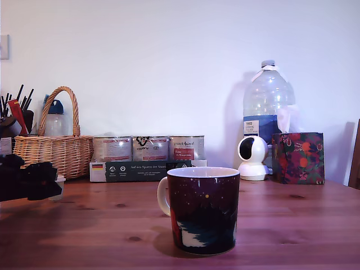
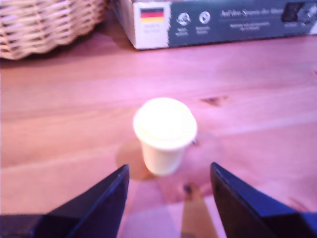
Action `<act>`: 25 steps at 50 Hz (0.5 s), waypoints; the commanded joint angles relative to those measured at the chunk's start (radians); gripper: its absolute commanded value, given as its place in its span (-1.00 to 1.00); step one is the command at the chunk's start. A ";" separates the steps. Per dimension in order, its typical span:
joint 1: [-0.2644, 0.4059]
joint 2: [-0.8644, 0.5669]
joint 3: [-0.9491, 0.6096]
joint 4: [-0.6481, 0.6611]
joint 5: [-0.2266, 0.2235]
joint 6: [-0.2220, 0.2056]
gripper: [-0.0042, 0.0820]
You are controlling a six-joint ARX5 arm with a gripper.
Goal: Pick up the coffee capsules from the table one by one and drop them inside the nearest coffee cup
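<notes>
A cream-white coffee capsule (image 2: 164, 131) stands upright on the reddish-brown wooden table (image 2: 257, 99), wide rim up. My gripper (image 2: 169, 168) is open, and its two dark fingers (image 2: 106, 198) flank the capsule's base without touching it. In the exterior view the black gripper (image 1: 34, 180) hovers low at the far left, with the capsule (image 1: 58, 188) peeking out just beyond its tip. The dark maroon coffee cup (image 1: 202, 211) with a white handle stands at the front middle of the table (image 1: 292, 225), well off to the exterior view's right of the gripper.
A wicker basket (image 1: 56, 147) sits behind the gripper. A dark box (image 1: 140, 170) carrying three silver tins (image 1: 149, 148) lines the back. Further to the exterior view's right stand a white round camera (image 1: 252, 157), a water bottle (image 1: 269, 101) and a patterned gift bag (image 1: 298, 158).
</notes>
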 commanded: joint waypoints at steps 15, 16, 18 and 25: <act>-0.019 0.012 0.075 -0.033 -0.010 -0.006 0.18; -0.019 0.012 0.078 -0.036 -0.010 -0.006 0.18; -0.019 0.014 0.086 -0.048 -0.010 -0.006 0.18; -0.021 0.019 0.109 -0.082 -0.018 -0.005 0.18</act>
